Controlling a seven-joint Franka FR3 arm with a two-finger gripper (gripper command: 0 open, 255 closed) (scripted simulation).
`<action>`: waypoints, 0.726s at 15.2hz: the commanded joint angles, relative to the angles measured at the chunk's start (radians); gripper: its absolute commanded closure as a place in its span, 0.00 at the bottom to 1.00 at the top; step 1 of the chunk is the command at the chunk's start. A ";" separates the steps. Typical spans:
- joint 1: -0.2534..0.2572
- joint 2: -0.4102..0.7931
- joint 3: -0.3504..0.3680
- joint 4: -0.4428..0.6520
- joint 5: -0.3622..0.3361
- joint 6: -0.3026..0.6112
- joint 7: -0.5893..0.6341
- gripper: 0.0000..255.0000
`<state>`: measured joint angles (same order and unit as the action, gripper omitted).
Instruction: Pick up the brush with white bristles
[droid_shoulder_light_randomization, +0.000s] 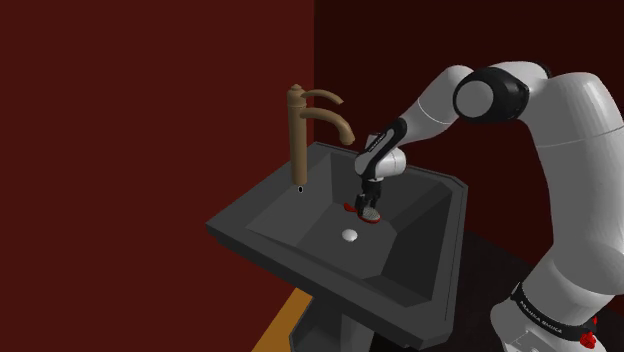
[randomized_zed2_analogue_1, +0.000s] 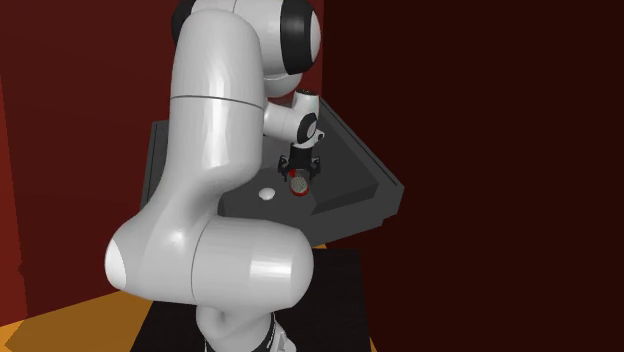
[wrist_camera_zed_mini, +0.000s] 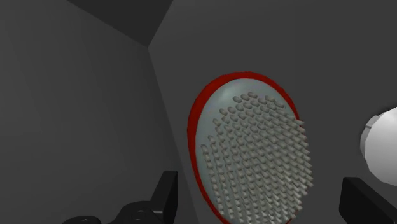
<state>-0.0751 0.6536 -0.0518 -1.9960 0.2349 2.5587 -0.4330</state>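
Two black fingers (wrist_camera_zed_mini: 167, 191) stand wide apart at either side of the brush (wrist_camera_zed_mini: 251, 153), touching neither edge of it, so the gripper (droid_shoulder_light_randomization: 369, 205) is open and holds nothing. The brush lies in the basin of the dark grey sink (droid_shoulder_light_randomization: 440, 215), bristles up toward the hand, near the round white drain (droid_shoulder_light_randomization: 349, 236) and well below the bronze faucet (droid_shoulder_light_randomization: 300, 130). Its oval head has a red rim around a pale pad set with rows of short whitish pins.

By my judgement it is light and its red body is stiff, while the pins will bend and slide under pressure, so they make a poor place to grip. The better hold looks to be across the narrow width of the head, one pad on each red edge, low enough to catch the body and not the bristle tips. The smooth rim may slip, and the sink's sloping wall leaves little room beside it. I cannot make out the handle.

No brand or label shows on the brush. A dark band low on the arm (droid_shoulder_light_randomization: 545, 318) carries small white lettering that I cannot read
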 joint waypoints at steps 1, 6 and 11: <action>-0.003 0.023 0.004 0.008 0.004 0.016 -0.005 0.00; -0.006 0.045 0.007 0.016 0.007 0.029 -0.009 1.00; -0.006 0.045 0.007 0.017 0.007 0.029 -0.008 1.00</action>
<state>-0.0801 0.6972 -0.0440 -1.9784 0.2417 2.5865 -0.4411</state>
